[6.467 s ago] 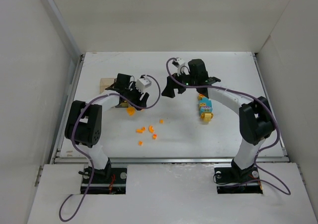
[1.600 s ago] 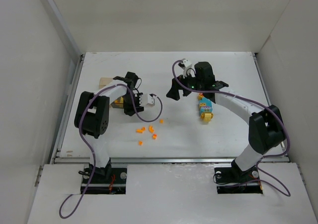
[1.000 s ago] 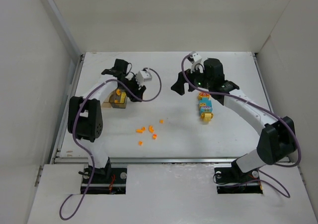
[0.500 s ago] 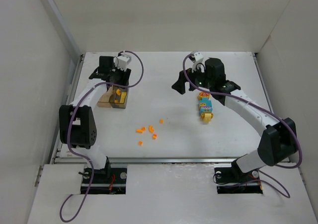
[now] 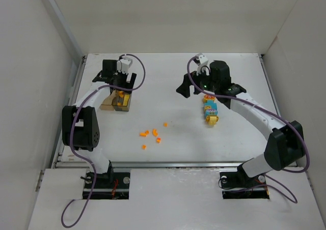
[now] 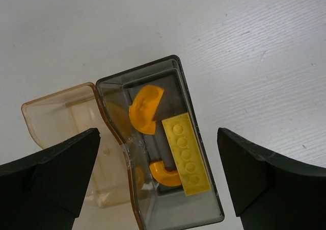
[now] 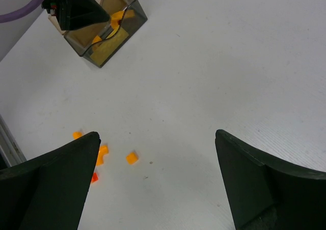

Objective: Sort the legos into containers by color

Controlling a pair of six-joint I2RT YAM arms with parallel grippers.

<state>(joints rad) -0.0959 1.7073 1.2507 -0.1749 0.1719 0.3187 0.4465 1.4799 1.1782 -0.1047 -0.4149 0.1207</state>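
Observation:
Two joined containers sit at the table's left: a tan-clear box point(image 6: 61, 123) point(image 5: 106, 103) and a smoky grey box point(image 6: 204, 199) point(image 5: 124, 103). Inside the grey one lie two orange curved legos point(image 6: 145, 107) point(image 6: 165, 173) and a yellow plate point(image 6: 186, 153). My left gripper point(image 6: 158, 133) point(image 5: 116, 82) hangs open right above these boxes, holding nothing. Several small orange legos point(image 5: 150, 134) point(image 7: 132, 158) lie loose mid-table. A stack of cyan, yellow and orange bricks point(image 5: 210, 110) lies to the right. My right gripper point(image 7: 157, 134) point(image 5: 199, 88) hovers open and holds nothing, beside that stack.
White walls enclose the table on the left, back and right. A metal rail point(image 5: 173, 163) runs along the near edge. The containers point(image 7: 104, 23) and a finger of the left gripper point(image 7: 76, 8) show at the top left of the right wrist view.
My left arm swung from the right of the containers to above them, and its jaws have spread wide. An orange piece now lies in the grey box. The right arm rose and shifted a little sideways.

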